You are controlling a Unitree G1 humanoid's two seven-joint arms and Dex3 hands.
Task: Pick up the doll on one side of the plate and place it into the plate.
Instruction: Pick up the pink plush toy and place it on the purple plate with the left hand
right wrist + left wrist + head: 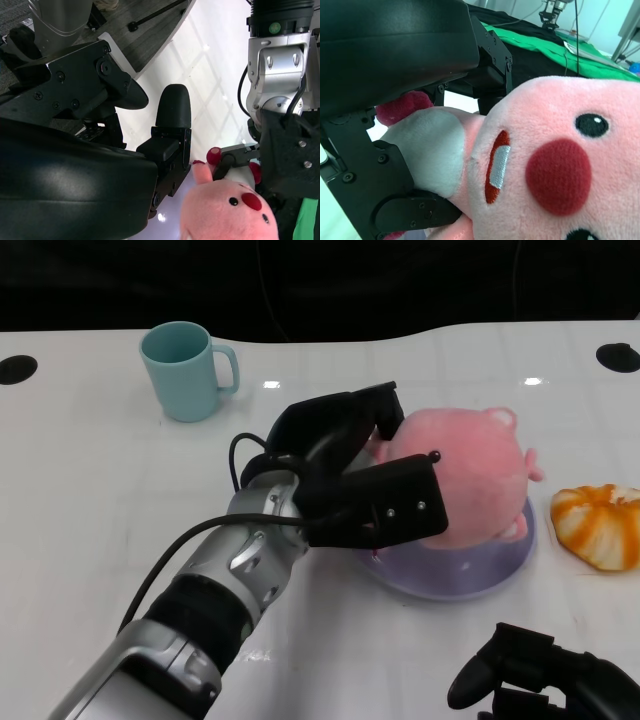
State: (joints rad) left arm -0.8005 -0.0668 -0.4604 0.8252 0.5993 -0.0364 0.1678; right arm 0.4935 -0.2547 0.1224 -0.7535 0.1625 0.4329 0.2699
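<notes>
- Pink plush is seen over the plate (505,575): the doll (470,480) is held just above the translucent lavender dish, so the carrying part of the task is judged to be nearly done.
- What is left, as far as can be judged, is only the lowering, the release and the drawing back of the arm, since the doll is not yet freed.
- The left hand (365,475) is wrapped around the doll from the doll's side nearer the cup; fingers are laid over its upper part and a flat black thumb piece is pressed against its lower front, so the doll is held between them.
- In the left wrist view the doll's (545,170) face, with a red nose and black eye, is shown pressed close against the black fingers (395,200), with no gap visible.
- The right hand (540,680) is kept low at the near edge of the table, well apart from the plate; nothing is held in it, and its fingers appear curled, though whether they are fully closed cannot be told.
- A teal mug (187,370) is stood far back on the white table (90,500), and an orange-and-white object (600,525) is lain just beside the plate on the robot's right.
- The doll is judged to be held slightly toward the plate's far rim, leaning a little.
</notes>
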